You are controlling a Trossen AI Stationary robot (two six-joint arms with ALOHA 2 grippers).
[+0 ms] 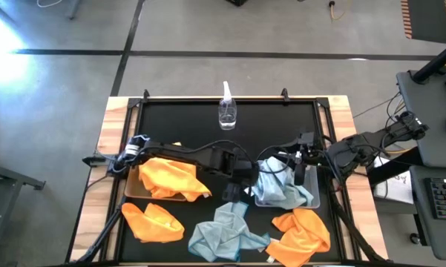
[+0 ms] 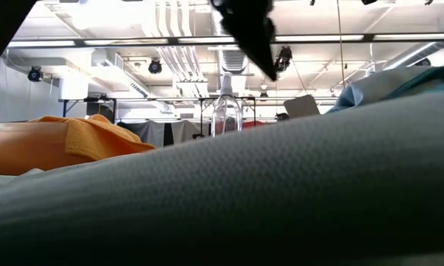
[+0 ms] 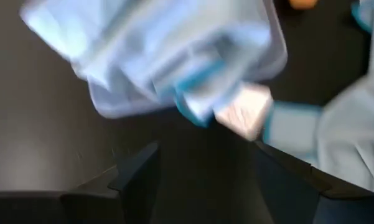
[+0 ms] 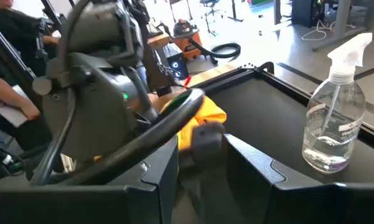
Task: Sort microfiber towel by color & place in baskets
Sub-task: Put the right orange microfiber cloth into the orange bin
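overhead view of a black work mat on a wooden table (image 1: 111, 119), with 2 dark robot arms reaching in from the left and right edges of the frame. the left gripper (image 1: 241, 172) sits near the middle of the frame, just left of the clear plastic basket (image 1: 314, 199), and its wrist view shows its 2 fingers (image 3: 137, 177) spread wide with nothing between them, above the basket's corner and the pale blue towel inside. the right gripper (image 1: 300, 165) hangs over the upper edge of that same basket; its fingers (image 4: 261, 171) stand apart and hold nothing.

the clear basket, right of centre, holds a crumpled pale blue-grey towel (image 1: 282, 187). the tan basket (image 1: 130, 189), left of centre, holds a bright orange towel (image 1: 171, 178) that spills over its lower right corner. 3 towels lie loose on the mat along the bottom of the frame: an orange one at lower left (image 1: 152, 222), a blue-grey one at bottom centre (image 1: 223, 233), and an orange one at lower right (image 1: 304, 233), touching the blue-grey one.

a clear spray bottle (image 1: 227, 110) stands upright at top centre of the mat, well apart from the towels. in the right wrist view a person's dark sleeve and hand (image 4: 15, 99) show at the left edge, beyond the table.
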